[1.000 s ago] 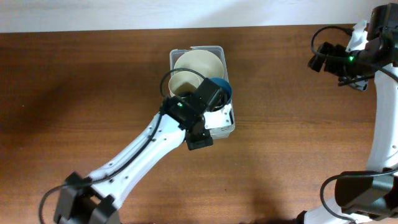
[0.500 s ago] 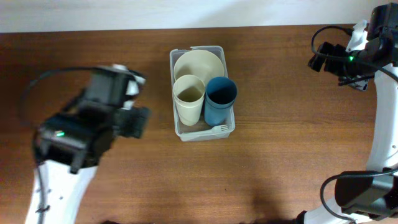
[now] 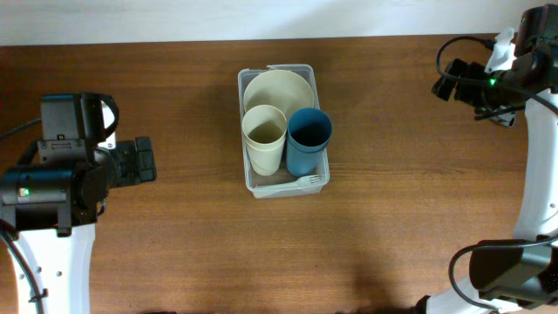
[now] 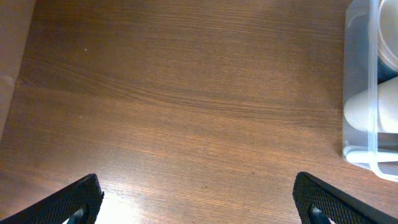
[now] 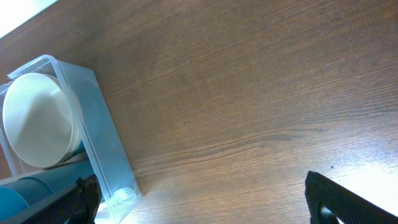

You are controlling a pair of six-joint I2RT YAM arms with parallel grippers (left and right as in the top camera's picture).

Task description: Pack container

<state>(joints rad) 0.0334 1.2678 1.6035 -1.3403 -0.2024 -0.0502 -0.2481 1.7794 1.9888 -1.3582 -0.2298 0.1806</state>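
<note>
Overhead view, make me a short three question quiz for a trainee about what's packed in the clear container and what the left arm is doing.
1. True or false: the left gripper is shut on a cup.
2. Which thing stands right beside the blue cup inside the container? A: a cream cup. B: a red mug. C: a glass jar.
3. Fill in: the container holds ___ upright cups.
Key: 1 false, its jaws are wide apart over bare table; 2 A; 3 two.
</note>
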